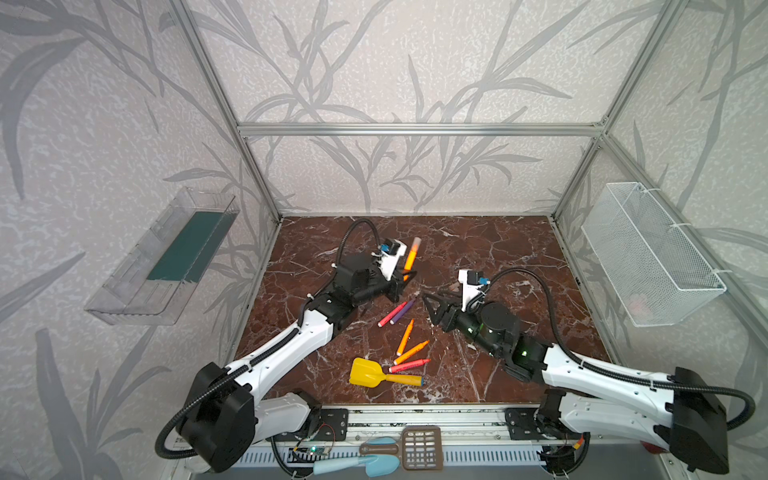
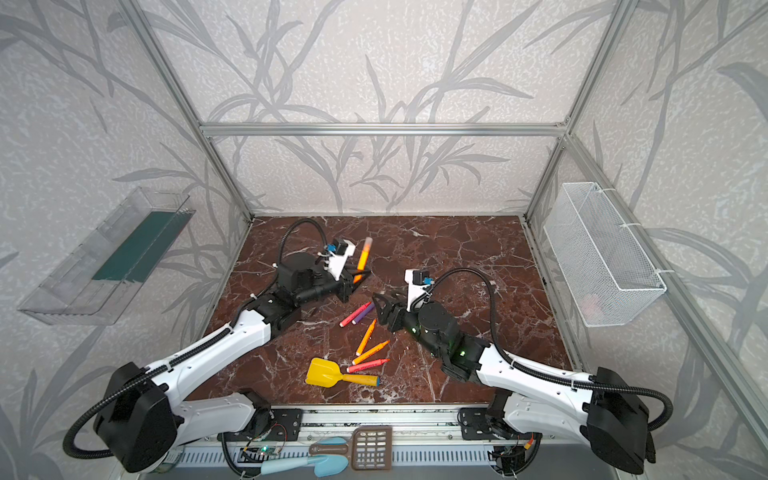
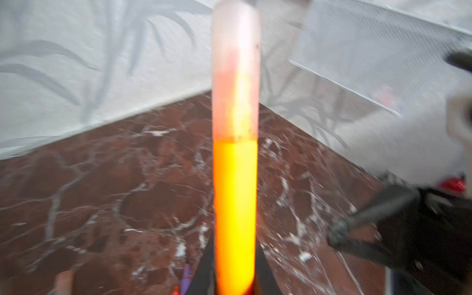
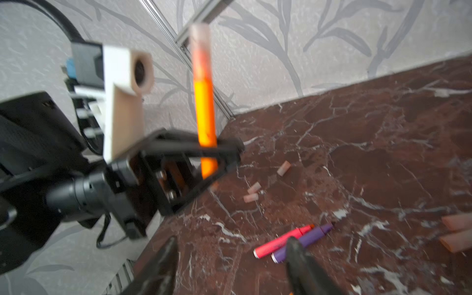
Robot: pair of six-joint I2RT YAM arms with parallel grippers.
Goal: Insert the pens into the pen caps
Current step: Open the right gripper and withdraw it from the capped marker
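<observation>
Grip on orange pen [image 1: 410, 258], capped, upright, left of centre.
Table [image 1: 498, 257] keeps five bare pens [image 1: 405, 337] near centre, in both arms' reach; left gripper [image 1: 409, 275] clamps the orange pen low, leaving its tip for the cap [image 1: 416, 242]; right gripper [image 1: 436, 299], jaws apart, holds nothing; spare caps [image 4: 254, 188] lie loose.

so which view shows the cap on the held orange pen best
Left wrist view: the cap shows large in the upper middle, its seam with the orange pen plain. The right wrist view shows it smaller and blurred; both top views, tiny.
</observation>
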